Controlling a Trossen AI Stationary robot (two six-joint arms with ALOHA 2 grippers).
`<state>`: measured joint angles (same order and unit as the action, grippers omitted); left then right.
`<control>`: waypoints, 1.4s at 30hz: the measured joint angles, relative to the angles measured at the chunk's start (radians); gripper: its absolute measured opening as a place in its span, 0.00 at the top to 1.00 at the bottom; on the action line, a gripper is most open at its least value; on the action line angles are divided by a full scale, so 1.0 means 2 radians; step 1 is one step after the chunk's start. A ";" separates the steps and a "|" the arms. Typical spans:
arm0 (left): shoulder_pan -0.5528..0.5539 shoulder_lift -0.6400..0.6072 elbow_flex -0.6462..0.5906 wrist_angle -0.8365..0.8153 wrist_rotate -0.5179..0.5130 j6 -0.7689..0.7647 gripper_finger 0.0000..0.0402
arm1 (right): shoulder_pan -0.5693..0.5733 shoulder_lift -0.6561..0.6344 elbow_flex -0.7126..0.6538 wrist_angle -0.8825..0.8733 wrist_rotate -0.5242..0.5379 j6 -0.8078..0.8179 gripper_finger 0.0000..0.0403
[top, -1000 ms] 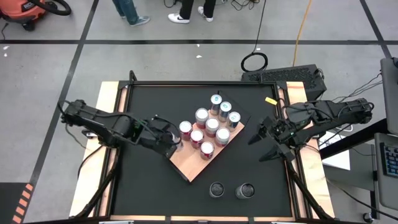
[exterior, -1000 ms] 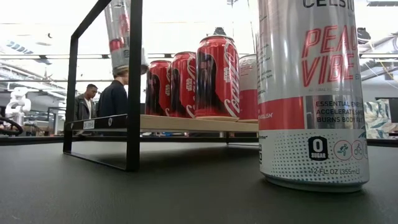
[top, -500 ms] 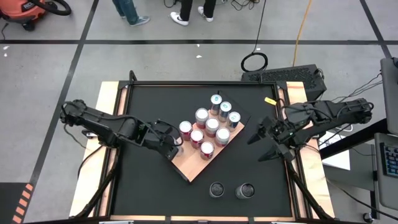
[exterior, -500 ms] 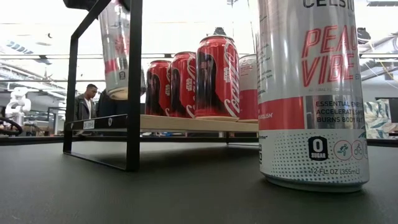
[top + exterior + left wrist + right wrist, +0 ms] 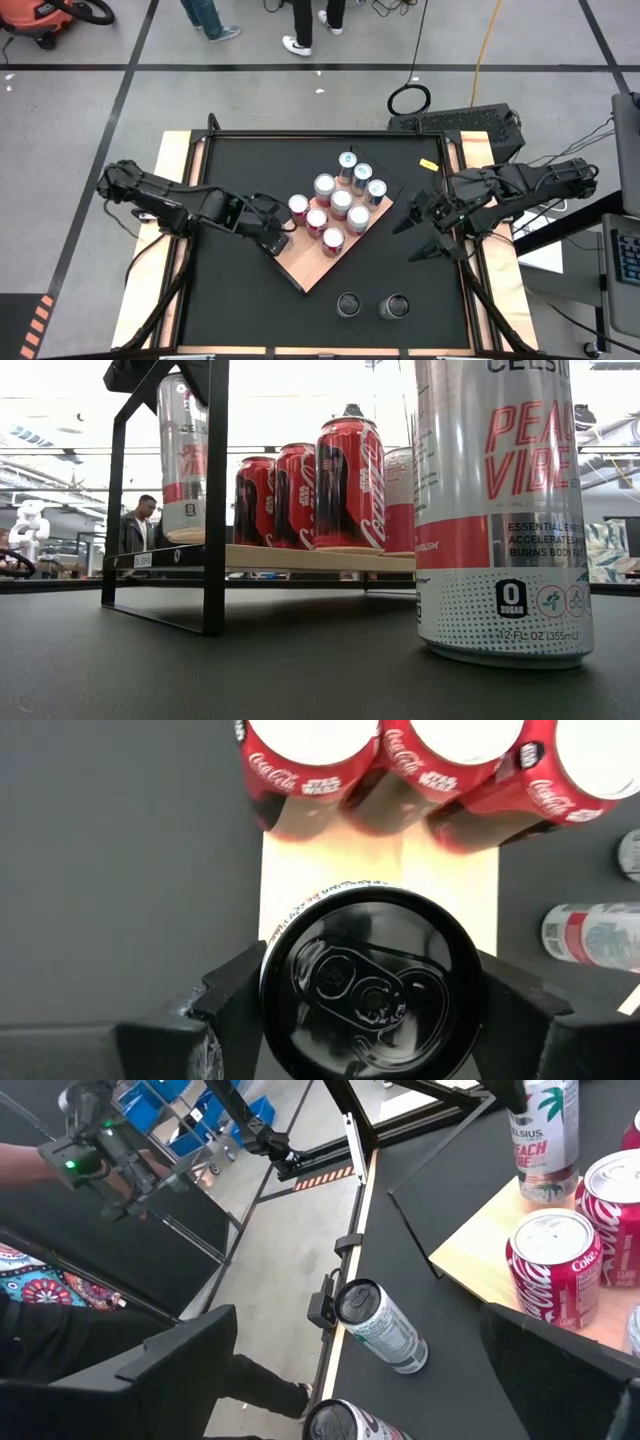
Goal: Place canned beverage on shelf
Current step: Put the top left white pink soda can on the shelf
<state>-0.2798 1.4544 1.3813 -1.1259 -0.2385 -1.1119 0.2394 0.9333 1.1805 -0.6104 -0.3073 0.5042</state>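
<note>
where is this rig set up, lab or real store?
Most likely a robotics lab or workshop, not a store: taped lines on a bare concrete floor, cables trailing behind the table, and a small wooden shelf with cans staged on a black tabletop.

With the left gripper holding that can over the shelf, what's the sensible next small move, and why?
Probably lower it the last bit, then open. The left gripper grips the silver can upright over bare board of the shelf, beside the red cans, its base looking just above the wood.
</note>
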 joint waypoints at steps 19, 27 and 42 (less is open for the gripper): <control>0.006 0.004 -0.031 0.030 0.004 0.013 0.35 | 0.000 0.000 0.000 0.004 0.000 0.003 0.03; 0.006 0.005 -0.032 0.033 0.005 0.022 0.35 | 0.000 0.000 0.000 0.004 0.000 0.004 0.03; 0.009 0.005 -0.032 0.031 0.012 0.024 0.35 | 0.000 0.000 0.000 0.004 0.000 0.004 0.03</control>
<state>-0.2611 1.4639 1.3170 -1.0645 -0.2149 -1.0649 0.2394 0.9337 1.1805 -0.6025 -0.3073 0.5114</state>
